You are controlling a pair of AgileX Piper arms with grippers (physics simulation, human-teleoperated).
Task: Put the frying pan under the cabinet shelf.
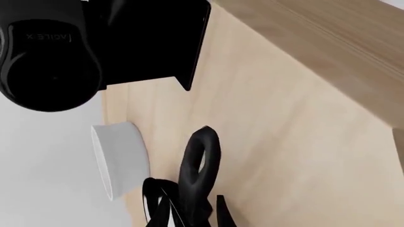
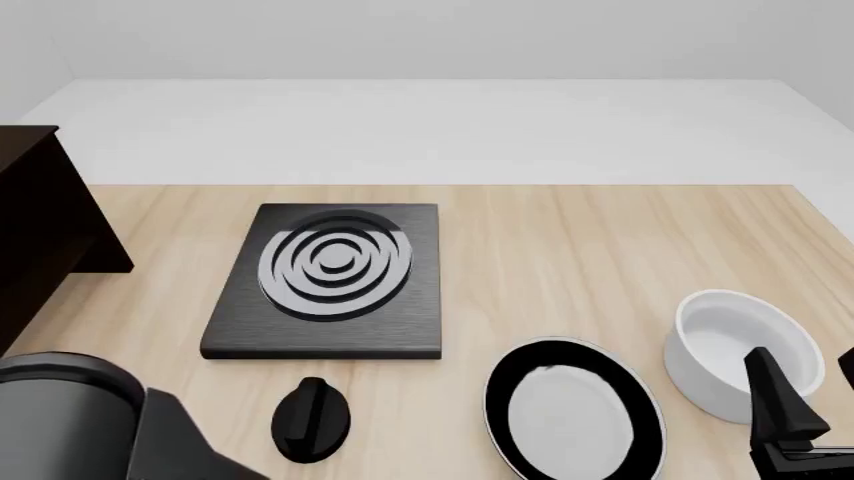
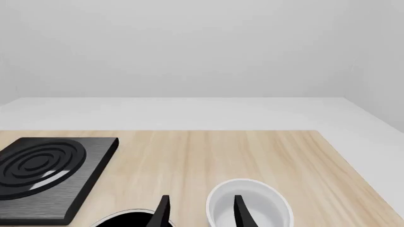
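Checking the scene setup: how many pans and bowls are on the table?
2: the frying pan at the near edge, and a white bowl just right of it. None seem hidden.

Lighting bright, even, diffuse; shadows faint and soft. Renders sharp, no blur or edge distortion. Mirror glare on pan (image 2: 574, 420) interior; sheen on slab (image 2: 327, 282) rings.

A simulated kitchen mock-up, not a real room: a pale wooden table (image 2: 574, 250) stands in a blank grey-white room with plain walls and no fittings. The cookware gives the kitchen theme: a black square hob slab (image 2: 331, 280) with grey rings, a frying pan (image 2: 574, 420), a white bowl (image 2: 741, 350) and a dark cabinet shelf (image 2: 40, 230) at the table's left edge
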